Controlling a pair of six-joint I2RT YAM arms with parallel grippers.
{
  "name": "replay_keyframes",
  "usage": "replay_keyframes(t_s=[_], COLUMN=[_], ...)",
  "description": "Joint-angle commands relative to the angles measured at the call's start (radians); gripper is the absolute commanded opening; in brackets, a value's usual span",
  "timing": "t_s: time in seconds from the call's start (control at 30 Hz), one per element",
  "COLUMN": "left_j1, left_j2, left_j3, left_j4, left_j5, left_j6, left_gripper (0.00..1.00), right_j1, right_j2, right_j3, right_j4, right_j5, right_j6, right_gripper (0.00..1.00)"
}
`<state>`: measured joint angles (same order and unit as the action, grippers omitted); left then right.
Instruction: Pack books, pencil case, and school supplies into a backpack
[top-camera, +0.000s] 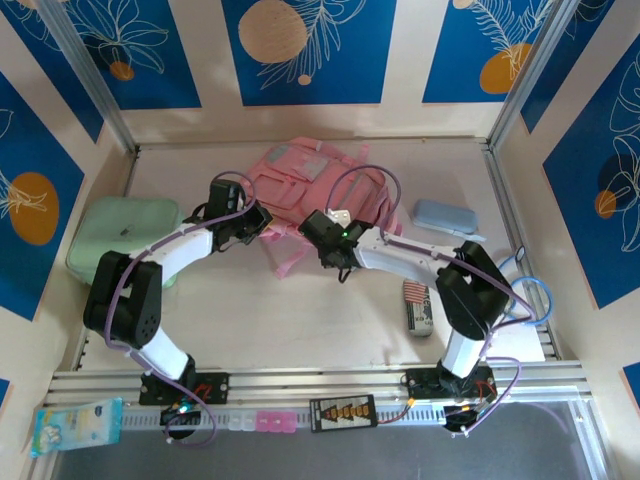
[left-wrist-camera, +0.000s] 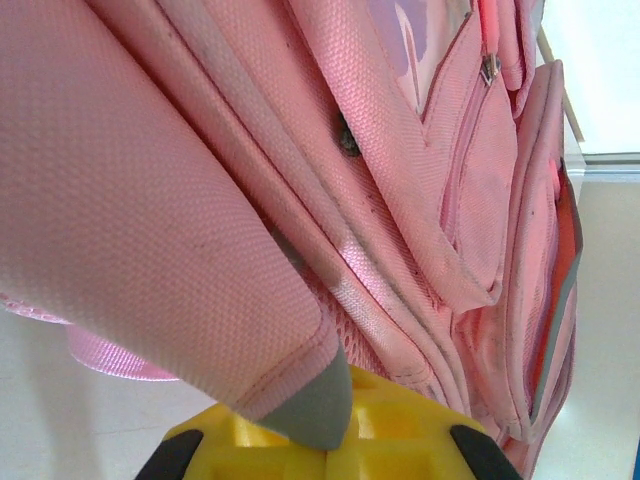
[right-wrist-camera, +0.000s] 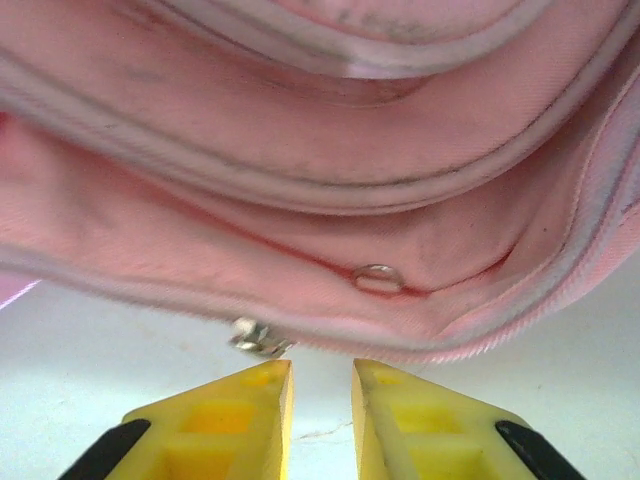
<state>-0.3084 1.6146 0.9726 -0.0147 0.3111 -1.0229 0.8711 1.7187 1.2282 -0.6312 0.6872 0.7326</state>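
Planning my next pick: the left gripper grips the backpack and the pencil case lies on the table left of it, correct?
Wrong side. The left gripper grips the backpack, but the pencil case lies on the table right of it, as the top external view shows.

Top view: bright, even, diffuse light from overhead, no glare, only faint soft-edged shadows on the pale table (top-camera: 300, 330); focus is acceptable across the frame. Left wrist view: the backpack (left-wrist-camera: 200, 180) weave is sharp at centre, with dark shade in its folds and a patch of sheen on one seam, while the background at upper right is overexposed to near white. Right wrist view: pink fabric soft and smeared, the metal ring (right-wrist-camera: 378, 278) glinting, table surface below washed pale.
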Motion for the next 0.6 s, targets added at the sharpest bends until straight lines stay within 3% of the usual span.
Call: replay_keyframes(t_s=[0.0, 0.27, 0.57], left_j1=[0.006, 0.005, 0.005], left_j2=[-0.002, -0.006, -0.005], left_j3=[0.024, 0.03, 0.03], left_j4=[0.07, 0.062, 0.059], left_j5=[0.062, 0.06, 0.062], left_j6=[0.007, 0.008, 0.006], left_gripper=[0.0, 0.0, 0.0], right_j1=[0.029, -0.002, -0.029], right_j2=[-0.099, -0.073, 0.035], right_j3=[-0.041, -0.088, -0.028], right_j4=[0.043, 0.127, 0.145], right_j5=[0.034, -0.09, -0.061], right_j6=[0.008, 0.049, 0.04], right_gripper=[0.26, 0.37, 0.33])
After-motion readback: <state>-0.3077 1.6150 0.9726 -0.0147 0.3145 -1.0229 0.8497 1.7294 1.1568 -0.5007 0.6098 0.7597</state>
